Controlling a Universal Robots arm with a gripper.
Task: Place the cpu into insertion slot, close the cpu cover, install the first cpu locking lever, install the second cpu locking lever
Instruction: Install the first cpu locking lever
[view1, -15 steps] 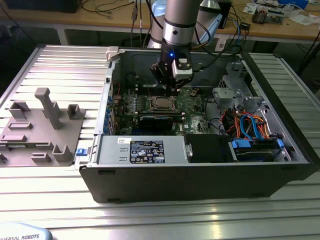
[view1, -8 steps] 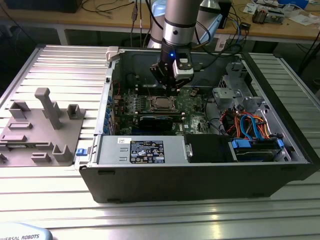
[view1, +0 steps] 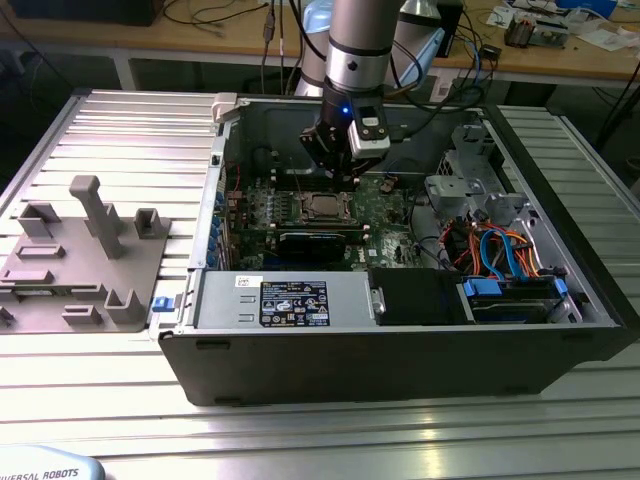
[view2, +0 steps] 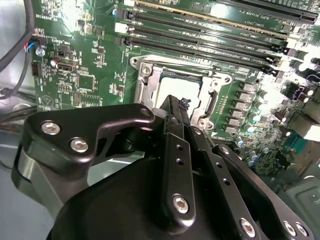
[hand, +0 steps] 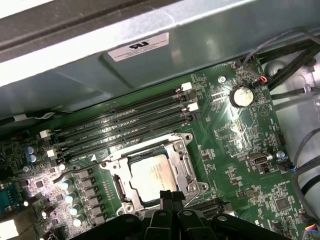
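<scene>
The cpu (hand: 152, 175), a silver-grey square chip, lies flat in the insertion slot (hand: 111, 164) on the green motherboard (hand: 235, 145). The cpu cover (hand: 183, 161), a silver frame with a window, lies down around the chip. My gripper (hand: 168, 196) is shut with nothing held, its black tips just over the socket's edge beside the chip. In the second wrist view the gripper (view2: 174, 105) hides part of the cpu (view2: 176, 90) and the cover (view2: 150, 80). In the exterior view the gripper (view1: 335, 170) hangs inside the open computer case, a little above the cpu (view1: 322, 207).
Long black memory slots (hand: 125, 125) run beside the socket, near the case wall (hand: 150, 75). A coin battery (hand: 241, 96) and cables (hand: 295, 65) sit to one side. A black card (view1: 315, 242), the power supply (view1: 290, 300) and orange-blue cables (view1: 500, 250) crowd the case. A grey fixture (view1: 90, 250) stands outside it.
</scene>
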